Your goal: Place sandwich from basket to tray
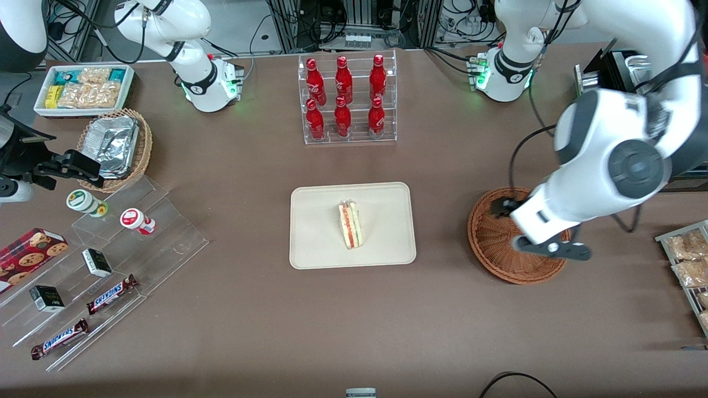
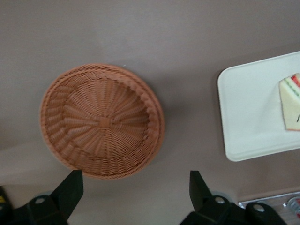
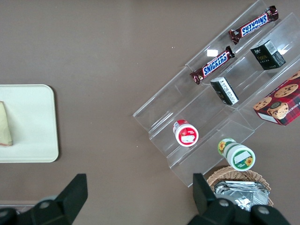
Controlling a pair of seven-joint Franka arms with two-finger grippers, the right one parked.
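1. The sandwich lies near the middle of the tray, a pale wedge standing on edge with its red and green filling layers showing.
2. The tray is a flat cream rectangle with rounded corners, resting on the brown surface about midway between the two arms' ends of it.
3. In the left wrist view, only one end of the tray shows, with part of the sandwich on it.
4. The basket sits beside the tray, toward the working arm's end of the surface and well apart from the sandwich; its woven bowl holds nothing.
5. The claw hangs above the basket, partly covering its rim in the front view, so the sandwich lies off to its side, toward the parked arm's end, with bare surface between tray and basket.
6. The claw is spread wide with nothing between its fingers, which are dark and frame the basket's edge in the wrist view.
7. Farther from the front camera than the tray stands a clear rack of six red bottles.
8. Toward the parked arm's end lie clear stepped shelves carrying Snickers bars, small dark boxes, two round lidded cups and a red cookie box.
9. Also there are a tan wicker basket with foil containers and a white bin of snack packets.
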